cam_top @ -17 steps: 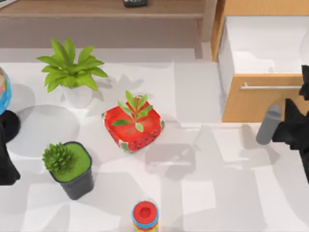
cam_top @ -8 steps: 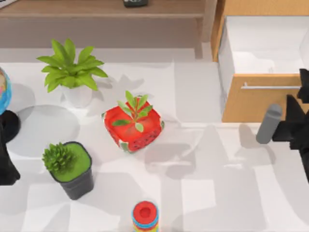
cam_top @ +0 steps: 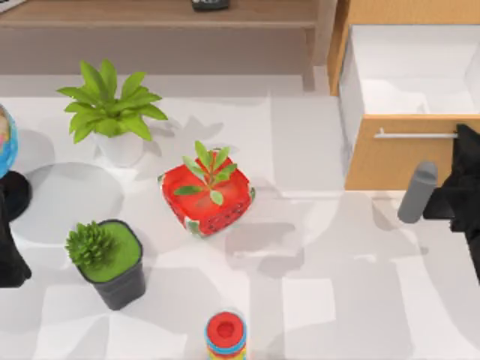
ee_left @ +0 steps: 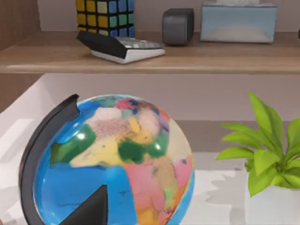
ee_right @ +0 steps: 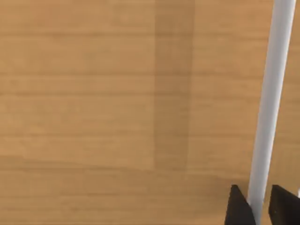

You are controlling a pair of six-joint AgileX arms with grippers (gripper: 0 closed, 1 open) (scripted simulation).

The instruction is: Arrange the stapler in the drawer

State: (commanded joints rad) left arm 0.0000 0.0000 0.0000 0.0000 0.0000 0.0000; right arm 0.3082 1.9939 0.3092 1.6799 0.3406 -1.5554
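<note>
Handle of the open drawer just ahead held by the closed right hand [cam_top: 442,202]; left hand idle beside the globe [ee_left: 117,159].

Left of centre on the white table [cam_top: 315,315]: leafy plant in white pot [cam_top: 112,120], red pot [cam_top: 208,195], dark pot [cam_top: 112,262], ring stack [cam_top: 225,335]. Globe [ee_left: 117,164] beside shelf [ee_left: 187,58] bearing puzzle cube [ee_left: 105,11], possibly a calculator [ee_left: 122,47].

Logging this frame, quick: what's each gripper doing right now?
Left gripper: parked by the globe, state cannot be told.
Right gripper: closed on the drawer handle.
</note>
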